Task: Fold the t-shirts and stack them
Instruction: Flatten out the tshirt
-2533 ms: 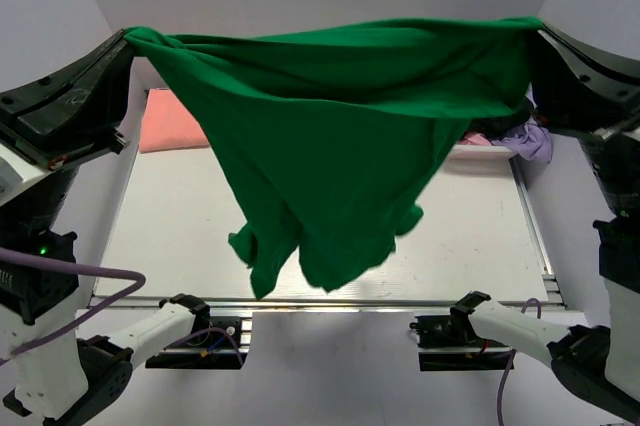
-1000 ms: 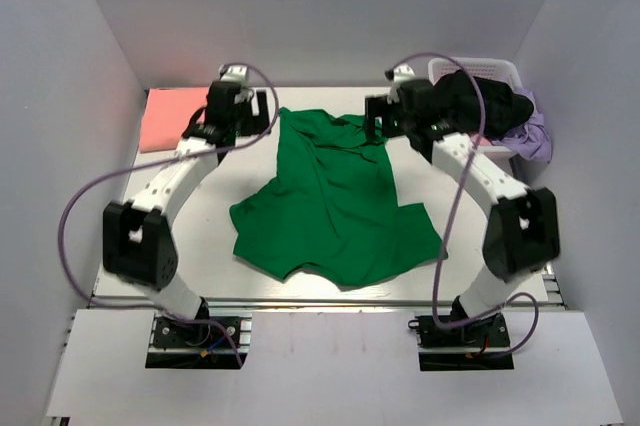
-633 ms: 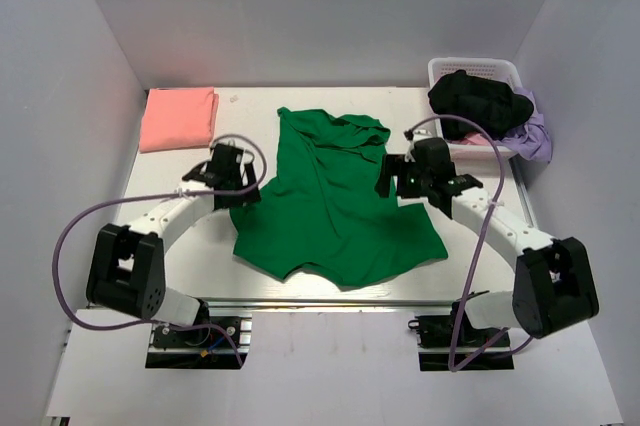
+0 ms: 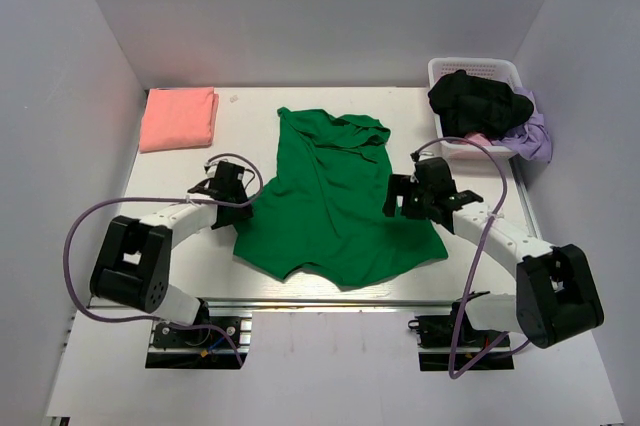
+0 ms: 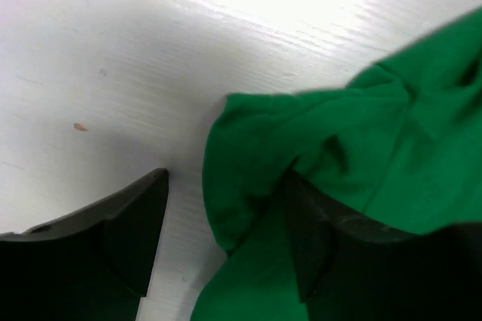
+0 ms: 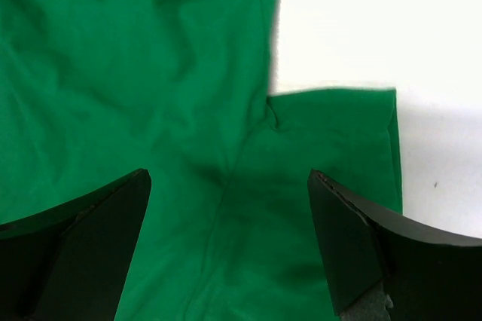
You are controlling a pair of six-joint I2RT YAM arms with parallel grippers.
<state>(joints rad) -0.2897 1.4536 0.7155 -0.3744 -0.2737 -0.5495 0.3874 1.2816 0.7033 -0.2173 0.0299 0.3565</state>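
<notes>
The green t-shirt (image 4: 330, 208) lies spread and rumpled in the middle of the white table (image 4: 250, 106), collar end toward the front. A salmon-pink t-shirt (image 4: 180, 118) rests folded at the back left corner. My left gripper (image 4: 243, 204) sits low at the green shirt's left edge. In the left wrist view a fold of green cloth (image 5: 361, 155) lies between the part-closed jaws of the left gripper (image 5: 226, 238), and one finger (image 5: 128, 223) stands on bare table, apart from the cloth. My right gripper (image 4: 396, 200) hovers over the shirt's right side, wide open above flat green cloth (image 6: 151, 72).
A white basket (image 4: 475, 71) at the back right holds dark clothes (image 4: 478, 98), with a purple cloth (image 4: 530, 138) hanging over its side. White walls close in the table on three sides. Purple cables loop beside both arms.
The arms laid the lifted green shirt on the table, let go, and drew back from its far edge to its sides. The left jaws have narrowed around the shirt's left edge.
</notes>
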